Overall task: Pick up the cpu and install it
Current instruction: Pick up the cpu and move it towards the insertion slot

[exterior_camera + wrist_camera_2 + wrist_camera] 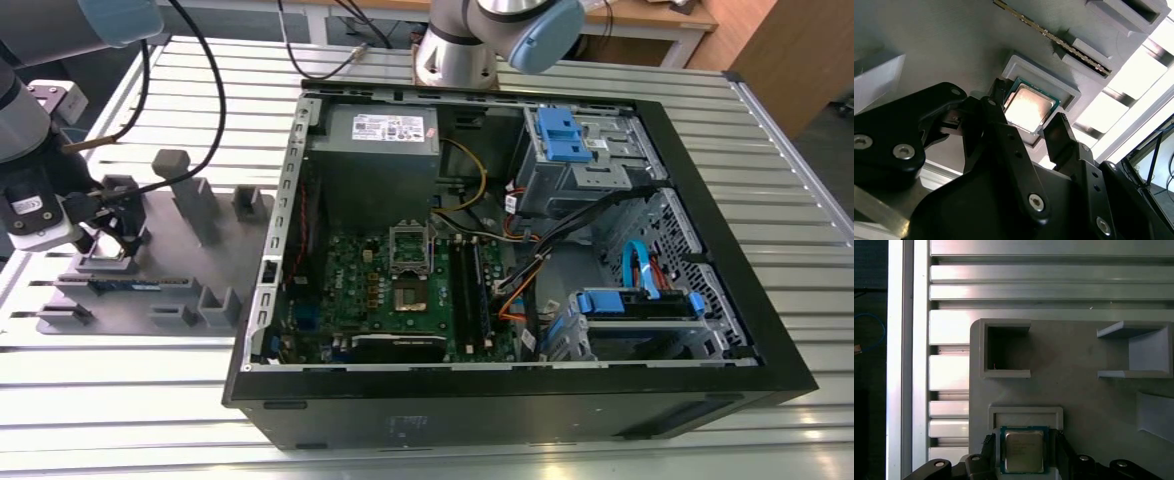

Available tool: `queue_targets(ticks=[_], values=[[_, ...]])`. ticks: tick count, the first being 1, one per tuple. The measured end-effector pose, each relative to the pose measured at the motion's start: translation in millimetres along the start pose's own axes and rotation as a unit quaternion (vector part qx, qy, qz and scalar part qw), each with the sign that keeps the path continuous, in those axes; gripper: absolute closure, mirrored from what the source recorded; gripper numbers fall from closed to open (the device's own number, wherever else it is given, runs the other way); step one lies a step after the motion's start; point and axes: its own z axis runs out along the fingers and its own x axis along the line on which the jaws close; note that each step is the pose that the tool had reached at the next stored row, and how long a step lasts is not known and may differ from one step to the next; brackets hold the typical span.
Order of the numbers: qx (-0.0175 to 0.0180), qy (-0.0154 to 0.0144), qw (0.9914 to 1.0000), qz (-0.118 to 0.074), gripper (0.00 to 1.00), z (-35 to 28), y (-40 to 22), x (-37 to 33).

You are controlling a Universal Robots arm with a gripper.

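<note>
Straddling the cpu (1030,106), seated in a grey holder's (1094,390) recess at the exterior view's left, the pincer (1024,442) is spread apart, and the cpu could be tilted and jammed if gripped off-centre.

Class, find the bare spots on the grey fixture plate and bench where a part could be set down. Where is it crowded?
Free: the plate between the square pocket and the open bracket; bench slats beside the computer case. Crowded: the cpu nest, where the gripper sits.
</note>
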Motion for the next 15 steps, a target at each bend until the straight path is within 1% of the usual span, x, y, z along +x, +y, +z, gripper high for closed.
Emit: queue_targets(ticks=[3,4,5,15], values=[[0.0001,0.0000,1.00000,0.000,0.43,0.0,0.0,0.0],[0.0002,0.0001,1.00000,0.000,0.49,0.0,0.0,0.0],[0.0002,0.0000,1.00000,0.000,0.53,0.0,0.0,0.0],[0.0009,0.0000,1.00000,0.000,0.53,-0.7,0.1,-0.1]])
